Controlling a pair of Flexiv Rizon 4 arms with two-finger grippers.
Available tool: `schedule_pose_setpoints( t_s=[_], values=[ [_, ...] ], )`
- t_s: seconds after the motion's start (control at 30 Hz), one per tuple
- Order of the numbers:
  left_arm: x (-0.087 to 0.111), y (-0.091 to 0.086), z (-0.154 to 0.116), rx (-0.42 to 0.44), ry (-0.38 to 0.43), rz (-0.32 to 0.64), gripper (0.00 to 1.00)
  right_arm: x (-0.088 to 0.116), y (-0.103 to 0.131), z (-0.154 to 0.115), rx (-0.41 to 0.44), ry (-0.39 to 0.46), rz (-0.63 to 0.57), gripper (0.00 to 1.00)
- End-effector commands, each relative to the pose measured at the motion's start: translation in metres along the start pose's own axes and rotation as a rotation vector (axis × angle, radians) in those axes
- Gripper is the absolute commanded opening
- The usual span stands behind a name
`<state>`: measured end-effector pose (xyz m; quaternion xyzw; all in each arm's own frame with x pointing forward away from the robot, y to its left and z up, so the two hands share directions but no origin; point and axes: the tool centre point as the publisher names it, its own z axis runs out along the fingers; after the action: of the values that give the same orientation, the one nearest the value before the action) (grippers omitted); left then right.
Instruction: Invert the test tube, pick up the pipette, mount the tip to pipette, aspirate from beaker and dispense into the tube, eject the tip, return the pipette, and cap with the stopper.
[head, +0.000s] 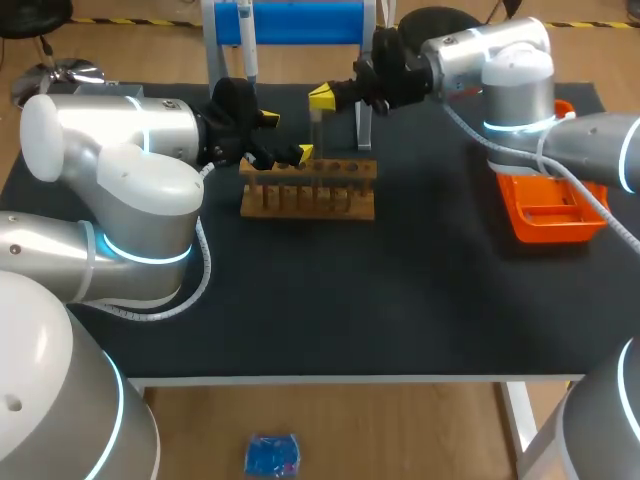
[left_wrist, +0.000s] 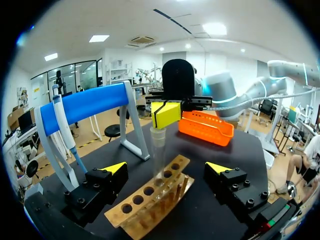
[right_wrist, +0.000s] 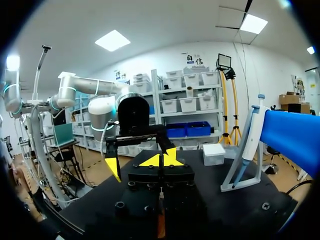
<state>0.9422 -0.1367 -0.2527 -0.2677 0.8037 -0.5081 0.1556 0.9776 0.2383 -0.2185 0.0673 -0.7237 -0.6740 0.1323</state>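
Observation:
A clear test tube (head: 317, 130) stands upright over the wooden rack (head: 310, 190), its lower end in a rack hole (left_wrist: 159, 155). My right gripper (head: 322, 97) is shut on nothing, its closed yellow tips (left_wrist: 166, 114) pressing on the top of the tube. My left gripper (head: 286, 136) is open at the rack's left end, and in its wrist view the left gripper (left_wrist: 166, 167) has the rack (left_wrist: 150, 195) between its fingers without touching the tube. The pipette (left_wrist: 62, 125) hangs on the blue stand (head: 300, 20) behind the rack. No beaker is in view, but a whitish stopper is in the tube's mouth.
An orange tray (head: 550, 205) lies at the right of the black table, under my right arm. A small white box (right_wrist: 215, 152) sits on the table beside the pipette stand (right_wrist: 295, 135). The front half of the table (head: 330, 300) is bare.

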Motion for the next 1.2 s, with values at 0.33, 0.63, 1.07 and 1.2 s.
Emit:
schedule_pose_setpoints(
  t_s=[0.33,0.63,1.07,1.2],
  values=[
    [0.000,0.000,0.001,0.000,-0.002,0.000,1.00,0.007,0.035,-0.004,0.053,-0.020,-0.062,1.00],
    [0.000,0.000,0.001,0.000,-0.002,0.000,1.00,0.013,0.052,-0.006,0.231,-0.068,-0.129,1.00],
    [0.000,0.000,0.001,0.000,-0.002,0.000,1.00,0.022,0.051,-0.028,0.480,-0.167,-0.191,1.00],
    [0.000,0.000,0.001,0.000,-0.002,0.000,1.00,0.026,0.048,-0.040,0.495,-0.182,-0.198,1.00]
  ],
)
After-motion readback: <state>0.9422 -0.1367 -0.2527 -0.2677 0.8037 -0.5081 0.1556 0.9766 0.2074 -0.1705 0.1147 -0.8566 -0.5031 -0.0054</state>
